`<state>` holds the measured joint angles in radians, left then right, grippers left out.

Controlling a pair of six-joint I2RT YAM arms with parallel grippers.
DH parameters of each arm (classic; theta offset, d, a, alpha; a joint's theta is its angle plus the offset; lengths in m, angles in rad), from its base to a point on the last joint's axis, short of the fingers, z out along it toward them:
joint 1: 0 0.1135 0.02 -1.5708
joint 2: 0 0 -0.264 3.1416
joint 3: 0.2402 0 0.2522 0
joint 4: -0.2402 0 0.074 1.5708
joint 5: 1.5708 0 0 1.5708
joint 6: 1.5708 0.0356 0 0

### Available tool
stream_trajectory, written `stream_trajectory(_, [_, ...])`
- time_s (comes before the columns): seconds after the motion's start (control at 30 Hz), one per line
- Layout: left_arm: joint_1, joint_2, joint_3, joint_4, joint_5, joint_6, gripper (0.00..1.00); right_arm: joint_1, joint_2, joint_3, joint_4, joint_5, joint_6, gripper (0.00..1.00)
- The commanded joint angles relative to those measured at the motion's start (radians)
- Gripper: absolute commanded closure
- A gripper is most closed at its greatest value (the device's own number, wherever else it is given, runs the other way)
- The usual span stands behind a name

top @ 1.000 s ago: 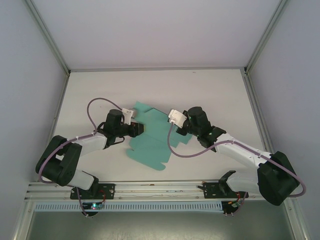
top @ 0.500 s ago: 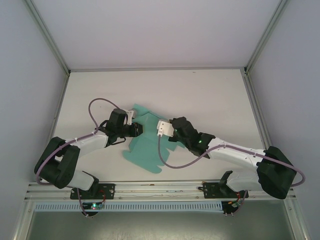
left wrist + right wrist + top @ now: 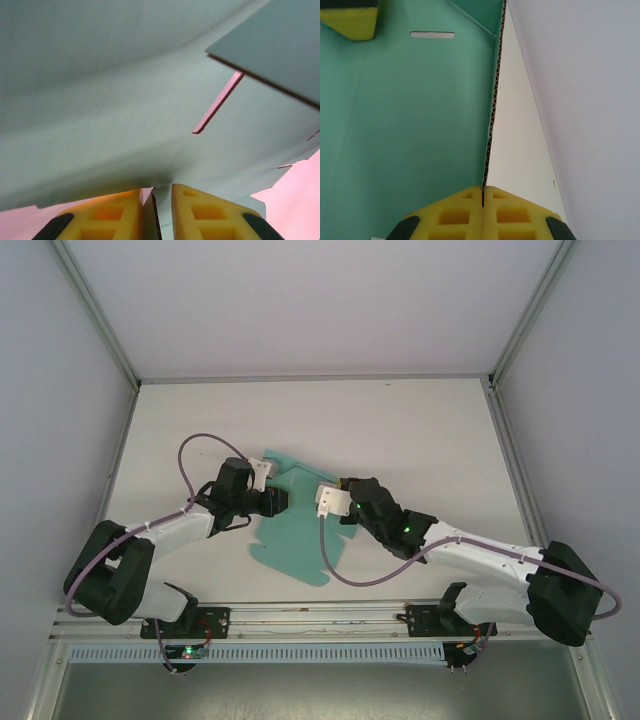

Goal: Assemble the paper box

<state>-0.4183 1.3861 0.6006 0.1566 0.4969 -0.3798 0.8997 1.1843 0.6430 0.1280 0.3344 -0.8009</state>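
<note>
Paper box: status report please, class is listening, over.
Left tool closing on paper box edge. Right tool shut on a raised flap. Box not yet formed. No obstruction seen.

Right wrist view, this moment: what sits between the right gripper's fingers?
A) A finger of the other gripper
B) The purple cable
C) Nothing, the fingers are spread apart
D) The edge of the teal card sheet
D: the right gripper is shut on the paper box, and the sheet's corrugated edge runs straight up from between its closed jaws.
</note>
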Motion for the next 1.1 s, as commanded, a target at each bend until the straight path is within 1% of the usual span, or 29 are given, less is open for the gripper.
stream_trajectory(0.0, [-0.024, -0.017, 0.024, 0.097, 0.052, 0.026, 0.83, 0.009, -0.025, -0.017, 0.018, -0.160, -0.012, 1.00])
stream_trajectory(0.23, [-0.024, 0.028, 0.029, 0.129, 0.026, -0.001, 0.93, 0.010, -0.032, -0.014, 0.015, -0.198, -0.004, 1.00])
stream_trajectory(0.33, [-0.024, 0.039, 0.056, 0.093, -0.019, -0.037, 1.00, 0.014, -0.027, -0.018, 0.012, -0.196, -0.014, 1.00])
stream_trajectory(0.37, [-0.024, 0.041, 0.068, 0.075, -0.034, -0.059, 1.00, 0.021, -0.021, -0.018, -0.001, -0.189, -0.018, 1.00])
stream_trajectory(0.47, [-0.025, 0.049, 0.073, 0.082, -0.017, -0.095, 1.00, 0.059, 0.006, -0.028, -0.017, -0.148, -0.033, 1.00])
stream_trajectory(0.5, [-0.025, 0.049, 0.067, 0.090, -0.013, -0.097, 1.00, 0.078, 0.017, -0.033, -0.016, -0.126, -0.037, 1.00])
stream_trajectory(0.63, [-0.025, 0.058, 0.073, 0.046, -0.064, -0.096, 1.00, 0.161, 0.053, -0.050, 0.009, -0.008, -0.051, 1.00])
stream_trajectory(0.77, [-0.025, 0.090, 0.075, 0.041, -0.070, -0.118, 1.00, 0.233, 0.094, -0.056, 0.031, 0.076, -0.047, 1.00])
stream_trajectory(0.9, [-0.026, 0.121, 0.065, 0.060, -0.076, -0.147, 1.00, 0.313, 0.180, -0.040, 0.041, 0.201, -0.043, 1.00])
stream_trajectory(0.97, [-0.025, 0.130, 0.059, 0.067, -0.065, -0.151, 1.00, 0.335, 0.225, -0.032, 0.047, 0.240, -0.030, 1.00])
stream_trajectory(1.07, [-0.026, 0.131, 0.051, 0.056, -0.069, -0.149, 0.99, 0.330, 0.271, -0.030, 0.080, 0.293, -0.010, 1.00])
